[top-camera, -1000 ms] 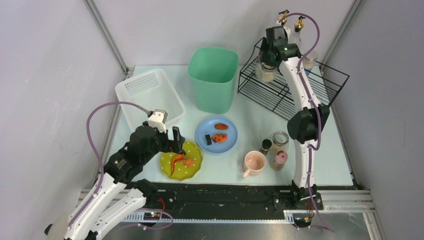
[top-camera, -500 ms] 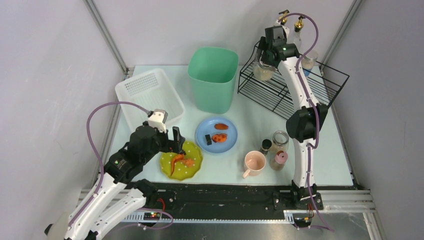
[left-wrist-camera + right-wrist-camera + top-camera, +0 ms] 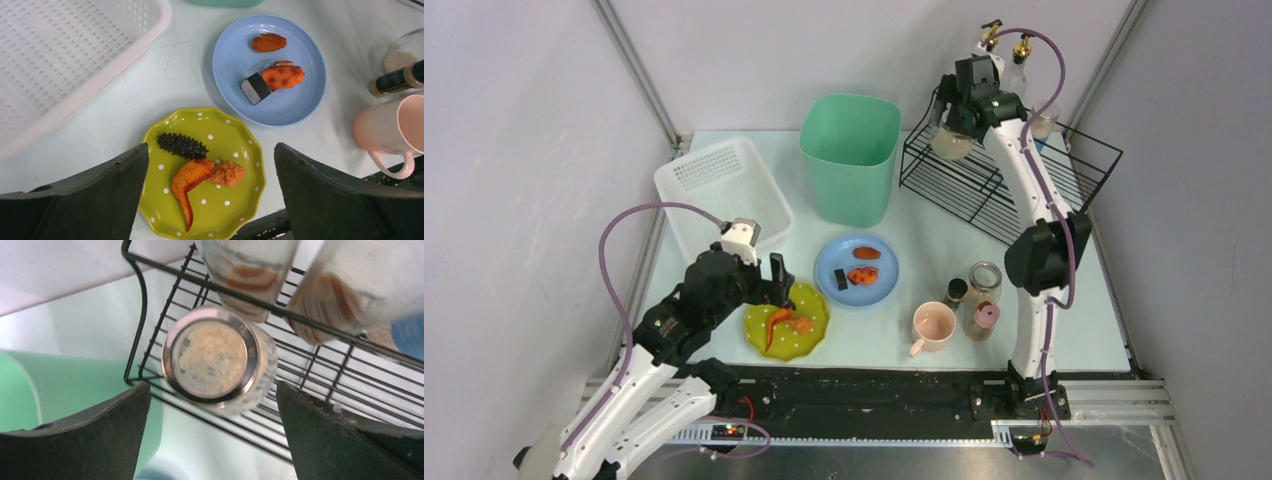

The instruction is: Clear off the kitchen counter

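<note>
the kitchen counter spreads under both arms and carries most of its load on the near half, so the coming move turns on what sits straight beneath the left gripper. that gripper hangs with its jaws wide apart and nothing between them, directly over the green dotted plate. on the plate a chicken wing lies with its long axis running back toward the wrist, roughly crossways to the line between the two fingers, so a straight descent would likely let the jaws close across its narrow width. a dark spiky piece lies just ahead of the wing, and a fried lump touches the wing on its right. ahead and to the right of this hand is the blue plate with three morsels, farther right the pink mug, and ahead to the left the white basket. nothing blocks the way down. the right gripper is well apart from all this, at the far black wire rack, jaws spread and holding nothing, with a lidded jar standing in the rack below it and clear of both fingers. the left arm is plainly nearer the plates. the green bin stands ahead of the left hand, beyond the blue plate.
</note>
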Robot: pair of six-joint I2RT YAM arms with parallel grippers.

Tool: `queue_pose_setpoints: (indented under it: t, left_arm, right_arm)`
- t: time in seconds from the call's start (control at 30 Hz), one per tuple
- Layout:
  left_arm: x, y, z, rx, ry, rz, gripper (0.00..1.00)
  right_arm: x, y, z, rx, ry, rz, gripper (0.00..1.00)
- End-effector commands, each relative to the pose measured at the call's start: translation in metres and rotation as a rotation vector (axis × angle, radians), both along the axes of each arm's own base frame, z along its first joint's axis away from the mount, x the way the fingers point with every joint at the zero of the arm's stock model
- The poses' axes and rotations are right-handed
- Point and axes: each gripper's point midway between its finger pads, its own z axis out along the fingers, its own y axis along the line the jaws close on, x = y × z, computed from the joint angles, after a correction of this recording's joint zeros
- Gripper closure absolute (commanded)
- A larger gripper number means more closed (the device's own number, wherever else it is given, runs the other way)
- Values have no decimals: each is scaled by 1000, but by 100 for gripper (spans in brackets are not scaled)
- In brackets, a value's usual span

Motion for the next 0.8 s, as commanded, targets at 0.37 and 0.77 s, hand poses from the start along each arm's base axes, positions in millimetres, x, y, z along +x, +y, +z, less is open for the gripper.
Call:
queue_pose_setpoints:
  t: [0.37, 0.77]
  left_arm:
    - [1, 6, 10, -5, -48, 17, 2]
    - [-1, 7, 12, -19, -56, 22, 2]
  right_arm:
    - [-144, 39, 109, 79, -283, 208, 1]
    - [-232, 7, -17, -11, -38, 100, 3]
